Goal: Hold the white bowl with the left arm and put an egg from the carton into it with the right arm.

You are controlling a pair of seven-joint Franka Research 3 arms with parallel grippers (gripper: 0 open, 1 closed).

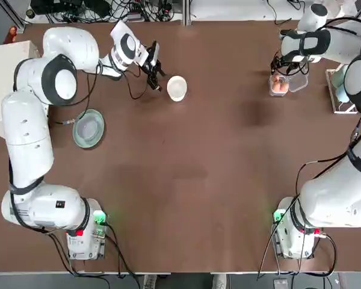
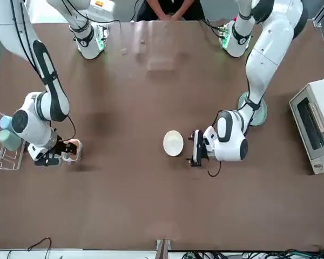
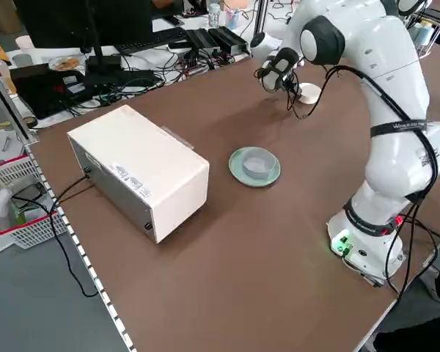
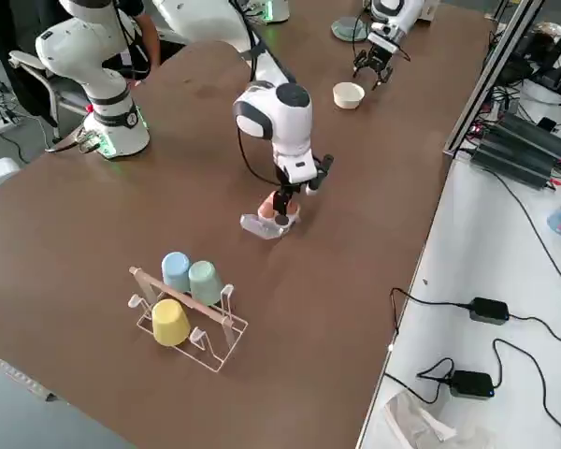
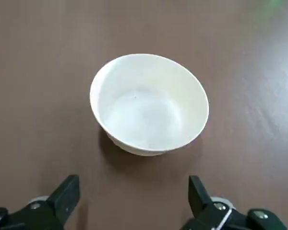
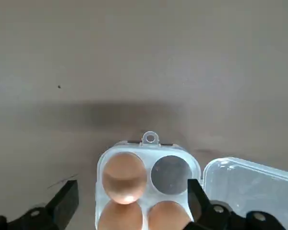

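Note:
The white bowl [image 1: 177,88] stands upright and empty on the brown table. My left gripper [image 1: 156,76] hovers low just beside it and is open; in the left wrist view the bowl [image 5: 149,103] lies a little ahead of the spread fingertips [image 5: 69,186], not between them. The clear carton [image 1: 281,85] sits at the far right with its lid [image 6: 249,187] folded open. Three tan eggs show in it, one [image 6: 124,176] next to an empty cup. My right gripper [image 6: 132,191] hangs open directly over the carton [image 6: 149,143], holding nothing.
A pale-green glass dish [image 1: 88,127] lies near the left arm. A white toaster oven [image 2: 316,127] stands at the table's left edge. A wire rack with coloured cups [image 4: 187,309] sits beyond the carton on the right. A person [image 2: 164,8] is behind the arms' bases.

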